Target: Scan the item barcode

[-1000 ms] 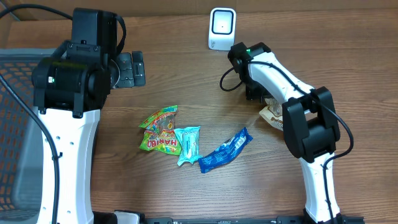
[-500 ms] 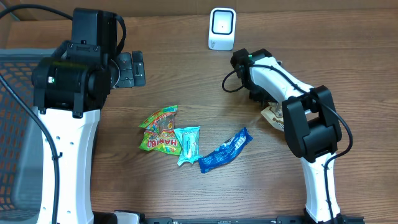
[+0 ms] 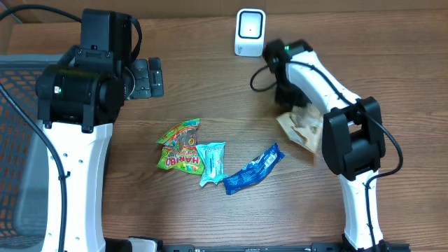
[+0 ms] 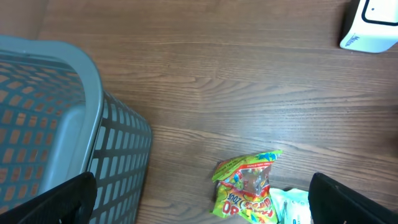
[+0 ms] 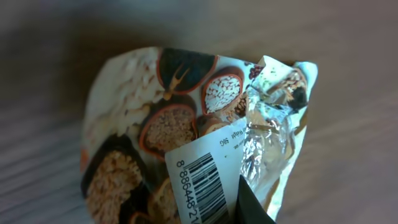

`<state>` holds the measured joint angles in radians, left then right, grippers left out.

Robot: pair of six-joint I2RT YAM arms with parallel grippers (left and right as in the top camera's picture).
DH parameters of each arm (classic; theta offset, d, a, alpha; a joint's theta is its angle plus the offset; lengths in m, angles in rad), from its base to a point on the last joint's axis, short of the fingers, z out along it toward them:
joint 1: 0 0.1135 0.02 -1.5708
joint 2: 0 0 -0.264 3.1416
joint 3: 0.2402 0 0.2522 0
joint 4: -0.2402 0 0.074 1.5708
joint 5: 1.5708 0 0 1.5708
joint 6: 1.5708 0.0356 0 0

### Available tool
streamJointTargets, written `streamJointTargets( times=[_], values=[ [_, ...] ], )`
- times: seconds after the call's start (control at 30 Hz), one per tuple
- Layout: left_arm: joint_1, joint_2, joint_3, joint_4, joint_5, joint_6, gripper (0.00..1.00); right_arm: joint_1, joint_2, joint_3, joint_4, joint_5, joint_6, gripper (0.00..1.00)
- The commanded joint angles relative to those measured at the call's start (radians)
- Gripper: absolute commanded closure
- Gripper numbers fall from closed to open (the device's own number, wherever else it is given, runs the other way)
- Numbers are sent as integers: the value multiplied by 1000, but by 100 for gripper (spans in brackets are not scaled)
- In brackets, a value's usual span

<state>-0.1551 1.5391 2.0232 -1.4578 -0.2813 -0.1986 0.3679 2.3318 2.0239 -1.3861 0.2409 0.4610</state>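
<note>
Snack packet (image 3: 299,127) shifted in right gripper (image 3: 292,105), three loose packets (image 3: 211,162)

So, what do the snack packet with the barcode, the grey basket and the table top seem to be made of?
Snack packet: thin printed plastic film, probably foil-lined; its crinkled edge shines silver.
Basket: moulded grey plastic, matte, with a regular grid of holes.
Table: wood or wood-look laminate, with brown grain lines and a low sheen; I cannot tell which.
</note>
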Motion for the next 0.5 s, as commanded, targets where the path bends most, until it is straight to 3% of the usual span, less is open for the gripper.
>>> streamJointTargets(
  times=[0.0,0.17,0.27,0.37,0.47],
  values=[
    [4,4,15,3,-14,23,0,-3,-9,180,-24,-427,-235,96],
    [4,4,15,3,-14,23,0,-10,-9,363,18,-917,-410,96],
    [4,4,15,3,-14,23,0,-33,-3,366,206,-1241,-409,96],
    [4,4,15,3,-14,23,0,-55,28,365,458,-1403,-279,96],
    [4,4,15,3,-14,23,0,-68,97,365,803,-1514,-36,96]
  ],
)
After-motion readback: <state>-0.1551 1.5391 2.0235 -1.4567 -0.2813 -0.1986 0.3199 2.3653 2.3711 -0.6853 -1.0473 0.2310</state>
